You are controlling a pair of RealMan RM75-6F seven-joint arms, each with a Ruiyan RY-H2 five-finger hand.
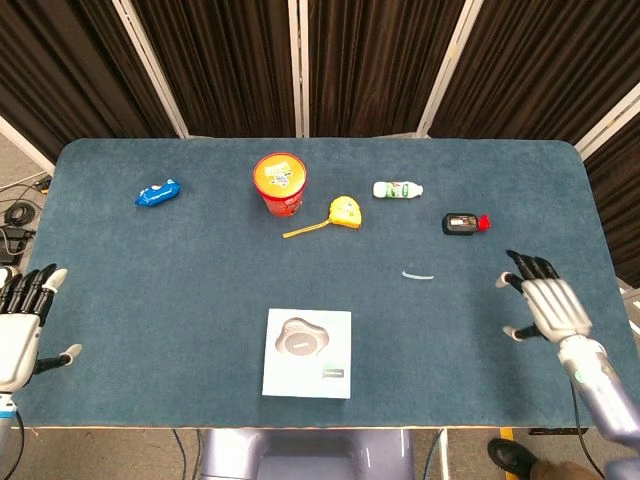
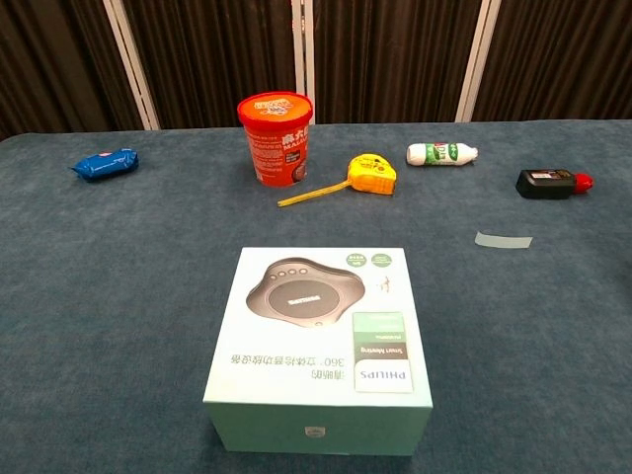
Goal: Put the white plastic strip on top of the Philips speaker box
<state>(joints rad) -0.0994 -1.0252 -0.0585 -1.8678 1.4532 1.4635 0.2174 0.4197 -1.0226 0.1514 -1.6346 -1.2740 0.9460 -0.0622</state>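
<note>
One thin flat white strip [image 1: 418,274] on blue felt table [image 1: 150,290]; one square cardboard speaker box [image 1: 308,352]. Both hands, right hand [image 1: 548,307] and left hand [image 1: 20,325], empty, fingers spread.

A blue-carpeted counter [image 1: 200,280] carries a Philips speaker box [image 1: 308,353] near its front edge and a white plastic strip [image 1: 418,274] lying flat to the right. Along the back sit a blue packet [image 1: 157,193], red tub [image 1: 279,184], yellow tape measure [image 1: 344,212], white bottle [image 1: 398,189] and a black item with red cap [image 1: 466,222]
</note>
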